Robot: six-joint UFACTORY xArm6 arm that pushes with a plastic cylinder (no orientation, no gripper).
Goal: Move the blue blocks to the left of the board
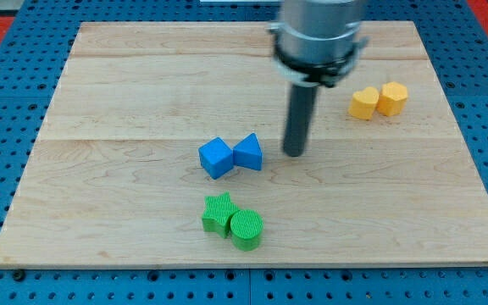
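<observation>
Two blue blocks sit touching near the board's middle: a blue cube (216,158) on the left and a blue triangular block (248,152) on its right. My tip (294,154) stands on the board just right of the triangular block, a short gap apart. The rod rises up to the arm's grey body (316,34) at the view's top.
A green star block (218,212) and a green cylinder (246,230) touch below the blue pair. Two yellow blocks (378,100) lie at the right. The wooden board (100,186) rests on a blue pegboard. The arm hides the top middle of the board.
</observation>
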